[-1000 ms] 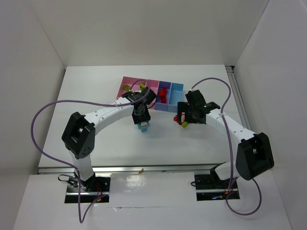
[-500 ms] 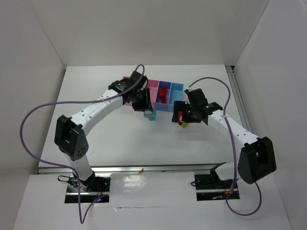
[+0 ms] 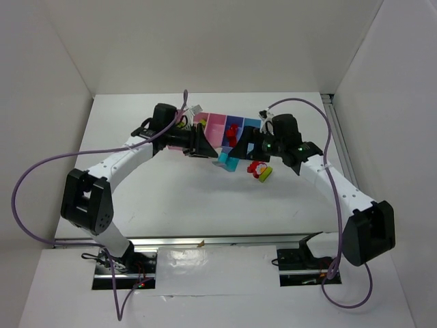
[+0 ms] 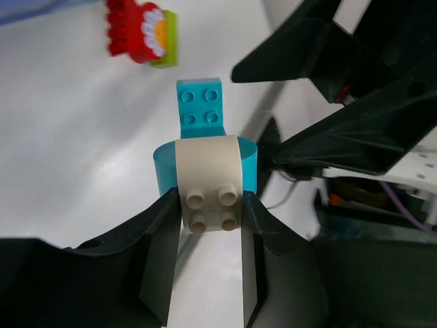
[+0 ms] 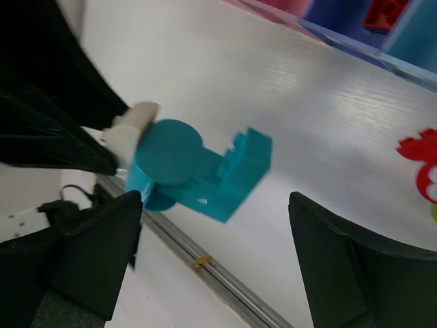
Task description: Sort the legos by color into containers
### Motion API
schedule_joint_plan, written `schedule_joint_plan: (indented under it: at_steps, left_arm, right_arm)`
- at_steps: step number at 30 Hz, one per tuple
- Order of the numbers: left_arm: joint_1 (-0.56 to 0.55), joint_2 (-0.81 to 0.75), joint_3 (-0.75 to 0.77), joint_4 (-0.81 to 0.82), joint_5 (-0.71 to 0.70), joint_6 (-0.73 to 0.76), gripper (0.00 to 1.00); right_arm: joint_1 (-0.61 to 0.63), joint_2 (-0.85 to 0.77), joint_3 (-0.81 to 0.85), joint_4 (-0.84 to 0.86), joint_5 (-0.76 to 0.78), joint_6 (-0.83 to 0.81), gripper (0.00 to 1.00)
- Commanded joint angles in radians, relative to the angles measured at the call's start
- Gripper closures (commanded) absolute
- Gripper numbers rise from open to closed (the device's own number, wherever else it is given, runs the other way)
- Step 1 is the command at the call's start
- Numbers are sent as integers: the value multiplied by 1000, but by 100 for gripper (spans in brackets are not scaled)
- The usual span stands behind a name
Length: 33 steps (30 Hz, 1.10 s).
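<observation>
Partly done: red legos [image 3: 234, 131] lie in the containers [image 3: 213, 123], the left gripper [image 4: 210, 205] clamps a cyan-and-white clump [image 4: 208, 160] just near of them, the right gripper [image 5: 212, 212] stands agape, and a mixed clump [image 3: 259, 169] seemingly awaits sorting.

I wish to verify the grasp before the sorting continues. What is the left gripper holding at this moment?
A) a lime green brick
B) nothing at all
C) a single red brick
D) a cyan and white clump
D: the left wrist view shows the left gripper shut on the cyan and white clump, with the white part clamped between its jaws.
</observation>
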Motion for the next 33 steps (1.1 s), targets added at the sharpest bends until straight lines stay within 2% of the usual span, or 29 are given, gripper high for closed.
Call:
schedule_joint_plan:
  at_steps: [1,5,9,10,12,16,20,24,27,30,33]
  left_arm:
    - [37,-42,-46,304,286,-111,100]
    - [80,-42,-69,439,368,-185,100]
    - [123,-19,-127,637,448,-362,100]
    - [123,-10,-143,748,463,-402,100]
    - [132,-1,-163,830,474,-482,100]
    - [113,10,-135,802,474,-460,100]
    - [103,10,-126,844,483,-496,100]
    - [93,19,-126,842,483,-496,100]
    - [83,19,-126,860,483,-507,100]
    - [83,19,-126,874,483,-518,100]
    - [83,19,-126,897,483,-538,100]
  right_arm:
    - [-47,-55,-33,194,-186,42,6]
    - [-86,-94,-64,216,-258,42,3]
    - [-124,-122,-89,225,-315,23,2]
    - [-138,-131,-102,225,-315,23,2]
    - [-156,-131,-118,286,-409,54,2]
    - [-166,-122,-128,412,-516,100,2]
    - [-166,-59,-128,445,-574,100,2]
    - [-166,-50,-138,547,-599,132,2]
    - [-143,-18,-124,543,-612,132,2]
    - [-130,-7,-124,562,-612,134,4]
    - [-121,2,-124,599,-603,144,13]
